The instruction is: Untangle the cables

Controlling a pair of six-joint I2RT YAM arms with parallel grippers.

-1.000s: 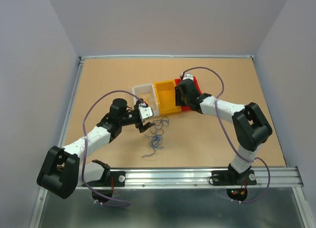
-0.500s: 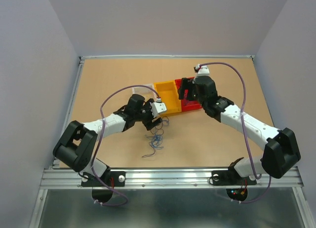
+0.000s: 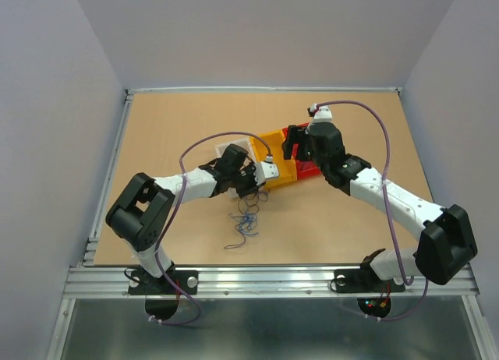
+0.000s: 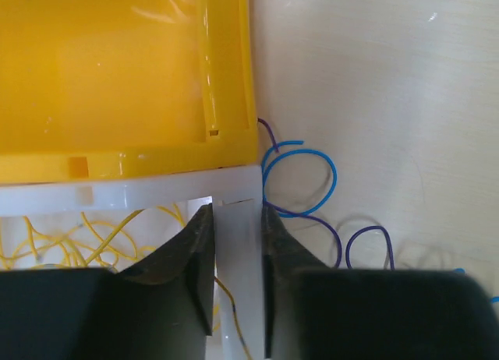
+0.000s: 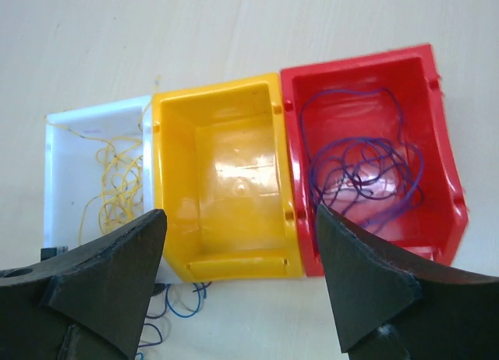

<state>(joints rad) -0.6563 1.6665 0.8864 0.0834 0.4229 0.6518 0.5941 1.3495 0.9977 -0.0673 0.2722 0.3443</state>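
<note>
our left claw (image 4: 238, 220) is clamped on a wall of the white bin (image 4: 156, 192); blue and purple cables (image 4: 300, 153) loop on the counter (image 4: 390, 79) just right of it. our right claw (image 5: 240, 220) gapes wide, empty, above the red bin (image 5: 446, 142)
</note>
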